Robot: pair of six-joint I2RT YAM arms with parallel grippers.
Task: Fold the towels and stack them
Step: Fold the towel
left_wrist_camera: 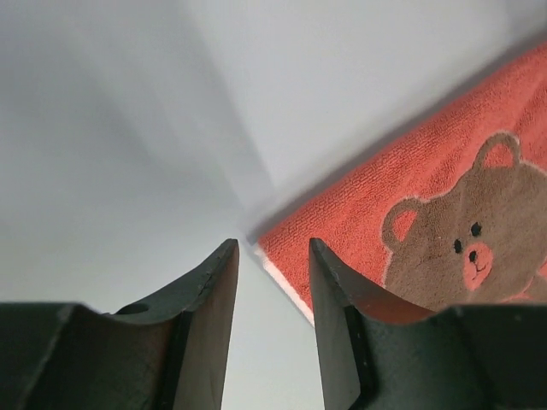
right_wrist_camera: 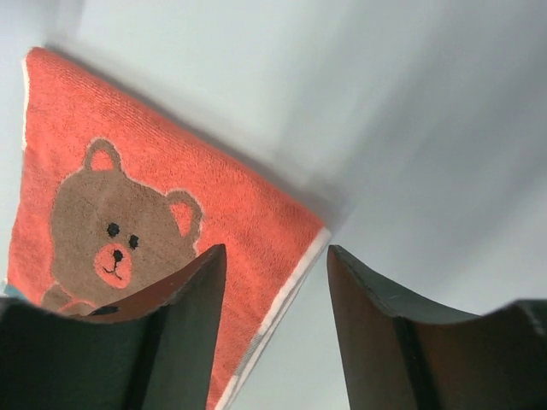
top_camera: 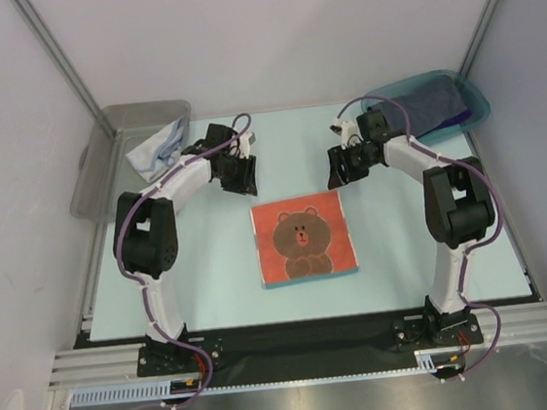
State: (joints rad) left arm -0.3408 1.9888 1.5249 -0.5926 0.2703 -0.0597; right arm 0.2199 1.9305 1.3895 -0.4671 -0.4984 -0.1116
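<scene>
Left gripper: jaws parted, gap free, orange-red towel corner just ahead-right, bare table ahead-left, grey bin behind. Right gripper: jaws parted, towel corner just ahead-left, teal bin behind.

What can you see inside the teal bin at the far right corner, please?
The teal bin holds crumpled dark purple cloth. Whether it is one towel or several cannot be told, and anything beneath it is covered.

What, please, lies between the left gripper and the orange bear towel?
Only bare table, per the top external view, separates the left gripper from the orange bear towel.
</scene>
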